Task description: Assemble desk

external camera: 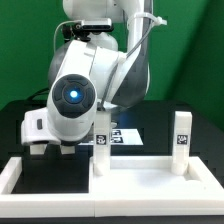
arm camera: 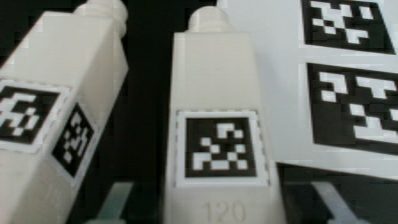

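Wrist view: white plastic block leg [arm camera: 222,110] with a black-and-white square tag lies between the gripper [arm camera: 210,200] fingers [arm camera: 111,200], one finger on each side; clamped or just close, cannot tell. Faint digits below the tag, maybe "120". Second white tagged leg [arm camera: 63,100] lies just beside it. Flat white marker board [arm camera: 338,80] is on its other side, two tags showing. Exterior view: third white leg [external camera: 103,140] and fourth white leg [external camera: 180,138] stand upright, tagged, near the long low white border frame [external camera: 120,185].
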Motion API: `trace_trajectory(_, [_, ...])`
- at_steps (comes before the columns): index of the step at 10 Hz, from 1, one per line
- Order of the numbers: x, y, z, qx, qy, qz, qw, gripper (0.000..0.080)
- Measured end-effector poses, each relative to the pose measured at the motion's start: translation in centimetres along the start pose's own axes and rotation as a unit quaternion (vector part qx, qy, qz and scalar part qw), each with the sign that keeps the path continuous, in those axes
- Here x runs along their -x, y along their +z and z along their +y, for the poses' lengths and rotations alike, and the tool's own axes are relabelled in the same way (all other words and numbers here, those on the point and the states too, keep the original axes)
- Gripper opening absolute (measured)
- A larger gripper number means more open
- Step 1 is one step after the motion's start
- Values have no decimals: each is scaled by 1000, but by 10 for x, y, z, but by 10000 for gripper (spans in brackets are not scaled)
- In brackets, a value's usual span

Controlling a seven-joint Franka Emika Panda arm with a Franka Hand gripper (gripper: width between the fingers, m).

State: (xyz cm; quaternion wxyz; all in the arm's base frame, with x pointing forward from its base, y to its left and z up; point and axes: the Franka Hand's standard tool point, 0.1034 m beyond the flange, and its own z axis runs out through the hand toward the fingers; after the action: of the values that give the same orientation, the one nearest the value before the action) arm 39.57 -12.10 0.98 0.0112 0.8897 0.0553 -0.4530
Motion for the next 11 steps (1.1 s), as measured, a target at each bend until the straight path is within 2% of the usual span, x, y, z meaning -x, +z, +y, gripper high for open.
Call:
trace_trajectory(5, [0, 0, 0, 0, 0, 0, 1000, 290])
trace_trajectory(6, [4, -2, 0, -3, -2, -4, 1000, 290])
trace_trajectory(7, [24, -17, -2, -14, -4, -14, 1000, 290])
trace_trajectory(9, [56, -44, -7, -15, -11, -1, 1000, 290])
trace_trajectory(10, [68, -56, -14, -19, -6, -4, 1000, 290])
trace_trajectory(11, [69, -61, -17, -16, -5, 1, 1000, 290])
